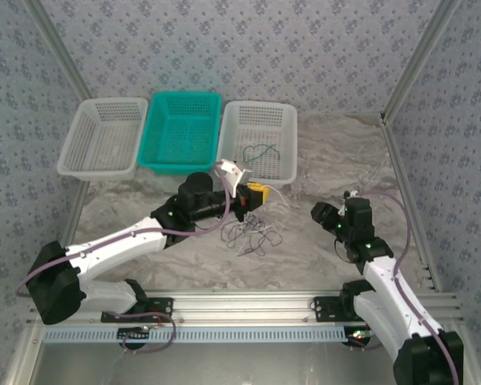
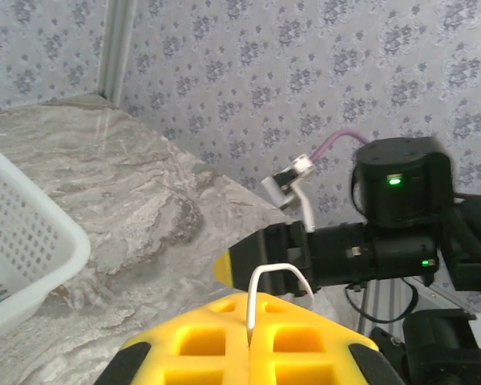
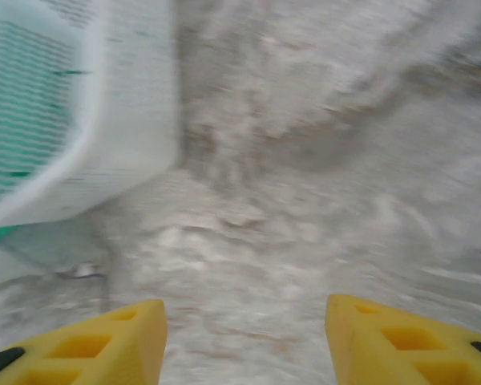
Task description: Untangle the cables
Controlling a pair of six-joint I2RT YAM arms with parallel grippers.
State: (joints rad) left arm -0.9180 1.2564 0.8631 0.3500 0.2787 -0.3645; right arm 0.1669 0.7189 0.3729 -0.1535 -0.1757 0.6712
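Observation:
A loose tangle of thin pale and dark cables lies on the marble table between the two arms. One pale cable loops up out of my left gripper, whose yellow fingers are pressed together on it. From above, the left gripper hangs just over the far edge of the tangle. A dark green cable lies curled in the right white basket. My right gripper is open over bare table with nothing between its fingers. From above, the right gripper sits to the right of the tangle.
Three baskets stand in a row at the back: a white one, a teal one and the right white one. The right wrist view is blurred, with a white basket wall at upper left. The table's near edge is an aluminium rail.

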